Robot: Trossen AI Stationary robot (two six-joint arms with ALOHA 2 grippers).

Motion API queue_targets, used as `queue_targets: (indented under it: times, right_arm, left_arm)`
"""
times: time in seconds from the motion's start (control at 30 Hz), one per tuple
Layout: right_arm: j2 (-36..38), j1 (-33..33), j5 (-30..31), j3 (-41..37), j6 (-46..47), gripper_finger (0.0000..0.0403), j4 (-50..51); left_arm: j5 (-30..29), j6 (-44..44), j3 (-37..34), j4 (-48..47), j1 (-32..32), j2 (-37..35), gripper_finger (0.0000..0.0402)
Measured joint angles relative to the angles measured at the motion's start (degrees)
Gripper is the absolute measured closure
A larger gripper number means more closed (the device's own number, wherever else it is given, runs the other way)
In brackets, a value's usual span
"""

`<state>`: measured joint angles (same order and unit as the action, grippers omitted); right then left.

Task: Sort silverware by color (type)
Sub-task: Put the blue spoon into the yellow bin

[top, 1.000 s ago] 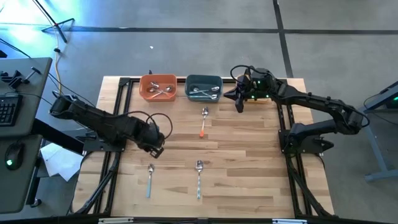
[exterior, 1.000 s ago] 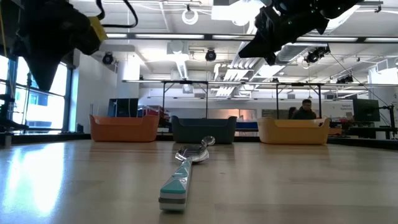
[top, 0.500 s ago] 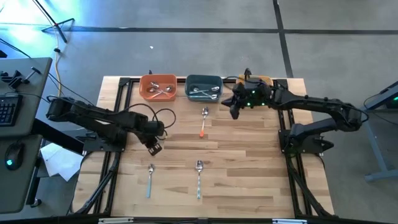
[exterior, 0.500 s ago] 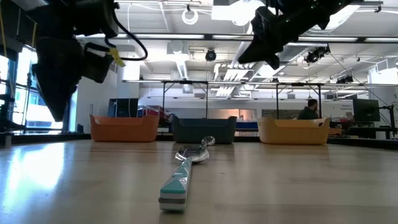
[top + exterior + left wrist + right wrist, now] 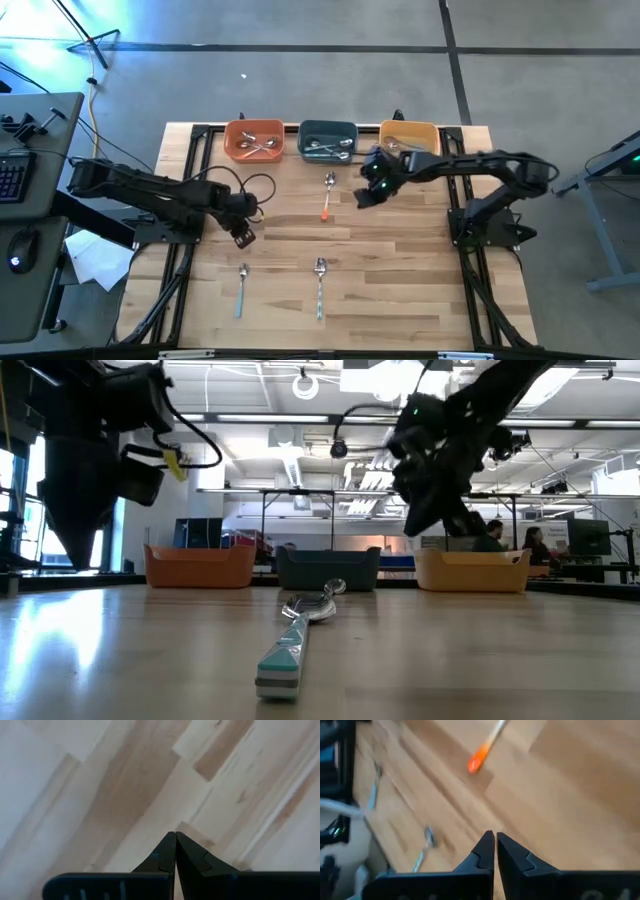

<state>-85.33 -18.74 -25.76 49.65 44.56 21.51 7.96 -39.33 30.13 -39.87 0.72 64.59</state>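
An orange-handled spoon (image 5: 327, 197) lies flat on the table below the teal bowl; its orange handle (image 5: 479, 759) shows in the right wrist view. Two light-blue-handled pieces (image 5: 241, 289) (image 5: 320, 287) lie nearer the table's near edge; one of them (image 5: 294, 639) fills the low view. My right gripper (image 5: 363, 196) hovers shut just right of the orange-handled spoon, with its fingertips (image 5: 495, 838) together. My left gripper (image 5: 244, 235) hangs shut over bare wood at the table's left, above the left blue-handled piece; its fingertips (image 5: 175, 836) are closed on nothing.
Three bowls stand in a row along the far edge: orange (image 5: 253, 140) and teal (image 5: 328, 140), both holding silverware, and yellow (image 5: 410, 134). A black frame borders the tabletop. Bare wood lies between the spoons. People show in the room behind (image 5: 490, 535).
My right gripper has swung from above the yellow bowl toward the table's left and near side and has come down beside the orange-handled spoon. It has uncovered the yellow bowl. The silverware on the table has not moved.
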Motion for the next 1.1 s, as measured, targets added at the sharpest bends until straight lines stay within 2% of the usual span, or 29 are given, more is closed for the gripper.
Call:
queue_targets:
  times: [0.13,0.5,0.83,1.1]
  right_arm:
    - [-6.2,0.0,-4.4,0.4,-1.4,0.0399,0.1]
    - [-18.1,1.7,-1.4,10.2,-16.3,0.0399,-0.3]
    - [-24.2,1.7,-0.4,19.0,-24.0,0.0399,-0.6]
    - [-24.2,1.3,2.5,19.1,-25.5,0.0399,-1.0]
  left_arm:
    - [-0.6,-7.6,-0.1,0.4,4.1,-3.0,0.0401]
    - [-3.5,-35.0,-0.1,-0.6,22.3,-8.7,0.0401]
    - [-2.7,-58.8,-0.1,3.3,41.4,-7.5,0.0401]
    - [-3.6,-74.1,1.0,6.4,48.9,-0.3,0.0401]
